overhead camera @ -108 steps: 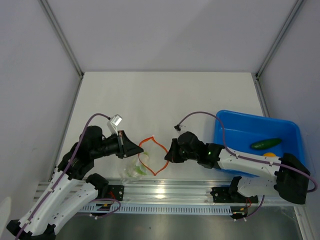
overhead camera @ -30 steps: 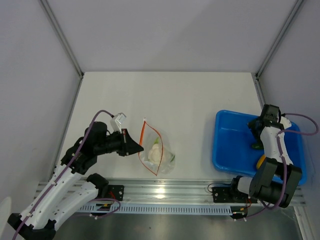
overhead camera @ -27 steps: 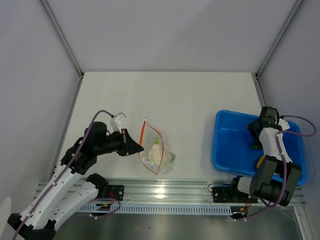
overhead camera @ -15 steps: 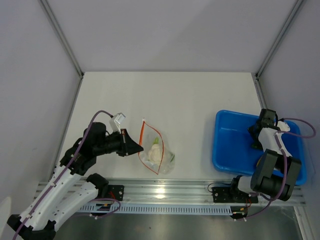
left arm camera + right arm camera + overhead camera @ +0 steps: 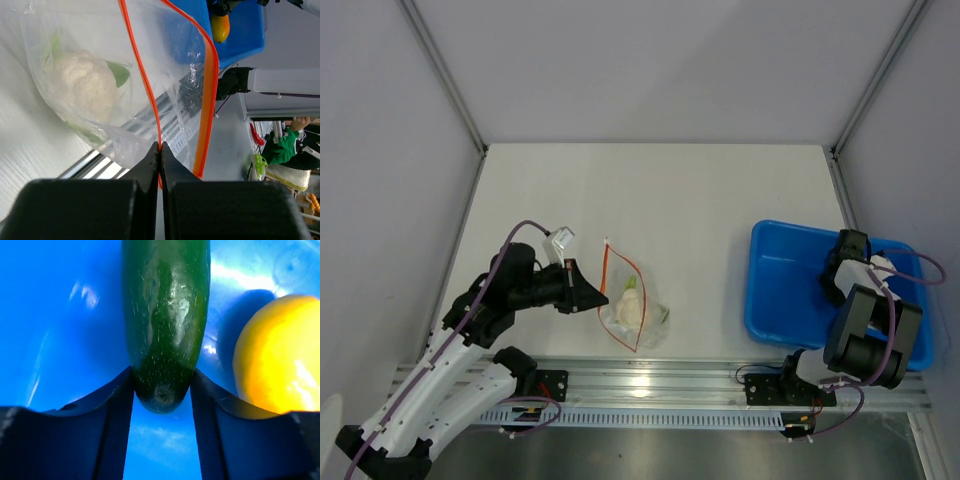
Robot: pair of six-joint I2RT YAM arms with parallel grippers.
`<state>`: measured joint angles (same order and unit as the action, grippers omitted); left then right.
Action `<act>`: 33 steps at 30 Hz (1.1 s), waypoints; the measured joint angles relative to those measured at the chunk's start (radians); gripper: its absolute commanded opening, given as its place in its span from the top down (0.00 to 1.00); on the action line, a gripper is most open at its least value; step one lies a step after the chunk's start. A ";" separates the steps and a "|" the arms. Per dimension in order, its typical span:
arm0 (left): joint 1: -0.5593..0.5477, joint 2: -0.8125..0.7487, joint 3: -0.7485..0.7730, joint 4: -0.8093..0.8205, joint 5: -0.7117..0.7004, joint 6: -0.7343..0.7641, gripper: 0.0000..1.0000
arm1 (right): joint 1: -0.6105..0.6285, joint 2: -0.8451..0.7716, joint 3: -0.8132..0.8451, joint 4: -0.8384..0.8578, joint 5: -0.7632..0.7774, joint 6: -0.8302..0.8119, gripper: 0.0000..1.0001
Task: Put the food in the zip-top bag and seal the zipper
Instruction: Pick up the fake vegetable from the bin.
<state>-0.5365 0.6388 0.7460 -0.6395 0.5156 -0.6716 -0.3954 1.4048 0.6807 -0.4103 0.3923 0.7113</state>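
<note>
Cucumber [image 5: 167, 315] points straight away from the right fingers [image 5: 125, 395], which clamp its near end; left fingers [image 5: 152, 162] pinch the bag [image 5: 175, 75] by its orange strip [image 5: 142, 85], mouth agape.

Leafy lump [image 5: 82, 85] inside open bag [image 5: 122, 144]; cucumber [image 5: 167, 315] beside fruit [image 5: 275, 357]

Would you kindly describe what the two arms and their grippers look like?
The left arm and right arm have white links, black joints and a trailing purple cable each. A small silver-grey box sits near the left wrist. The left gripper and right gripper have matte black fingers.
</note>
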 measured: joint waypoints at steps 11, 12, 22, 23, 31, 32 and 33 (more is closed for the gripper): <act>0.000 0.013 0.000 -0.023 0.013 0.009 0.99 | -0.002 -0.036 -0.032 0.051 -0.024 -0.035 1.00; 0.000 0.013 0.000 -0.023 0.013 0.010 0.99 | -0.002 -0.051 -0.035 0.045 -0.037 -0.037 1.00; 0.000 0.040 0.006 -0.023 0.013 0.017 1.00 | 0.055 -0.430 0.015 -0.104 -0.175 -0.066 1.00; 0.000 0.045 0.011 -0.024 0.012 0.018 1.00 | 0.075 -0.462 0.038 -0.112 -0.201 -0.071 1.00; 0.000 0.064 0.031 -0.029 0.011 0.022 1.00 | 0.307 -0.565 0.222 -0.140 -0.472 -0.101 1.00; 0.000 0.064 0.031 -0.029 0.011 0.024 0.99 | 0.343 -0.567 0.238 -0.140 -0.516 -0.103 1.00; 0.000 0.066 0.031 -0.031 0.011 0.026 1.00 | 0.368 -0.566 0.251 -0.141 -0.548 -0.105 1.00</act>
<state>-0.5365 0.7052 0.7773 -0.6704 0.5262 -0.6460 -0.0273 0.8387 0.9321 -0.5510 -0.1558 0.6060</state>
